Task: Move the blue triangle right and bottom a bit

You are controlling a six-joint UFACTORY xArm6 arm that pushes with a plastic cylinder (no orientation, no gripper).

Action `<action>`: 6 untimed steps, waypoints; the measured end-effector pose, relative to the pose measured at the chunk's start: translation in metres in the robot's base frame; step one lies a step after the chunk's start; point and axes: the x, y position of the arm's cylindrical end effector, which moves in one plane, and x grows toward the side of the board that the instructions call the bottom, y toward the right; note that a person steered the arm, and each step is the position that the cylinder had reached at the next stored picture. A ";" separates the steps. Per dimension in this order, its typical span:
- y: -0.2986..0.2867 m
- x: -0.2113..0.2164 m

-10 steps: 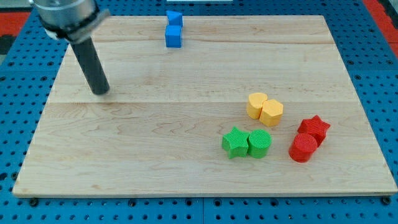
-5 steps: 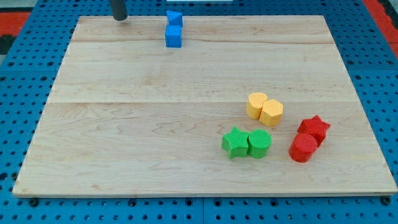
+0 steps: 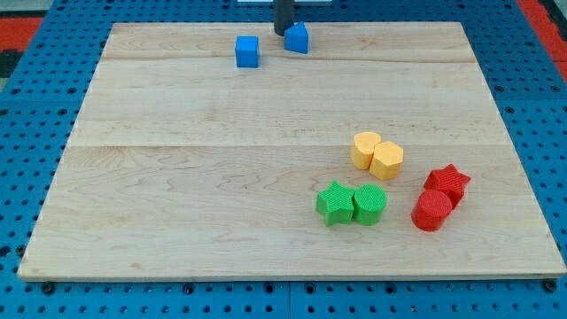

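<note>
Touching my tip [image 3: 282, 32]: one of two blue blocks [image 3: 298, 38]

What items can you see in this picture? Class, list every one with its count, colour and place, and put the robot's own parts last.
Wooden board: 1, pale wood, fills most of the view.
Pegboard base: 1, blue, around the board.
Blue triangle: 1, blue, near the board's top edge, right of the cube.
Blue cube: 1, blue, near the top edge, apart from the triangle.
Yellow blocks: 2, yellow, touching, right of centre.
Green star: 1, green, lower right.
Green cylinder: 1, green, touching the star's right side.
Red star: 1, red, far right.
Red cylinder: 1, red, just below the red star.
My tip: 1, dark rod, at the triangle's left side.
</note>
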 end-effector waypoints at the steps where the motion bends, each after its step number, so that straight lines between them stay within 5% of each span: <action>1: 0.002 -0.008; 2: 0.026 -0.007; 4: 0.060 0.102; 6: 0.071 0.044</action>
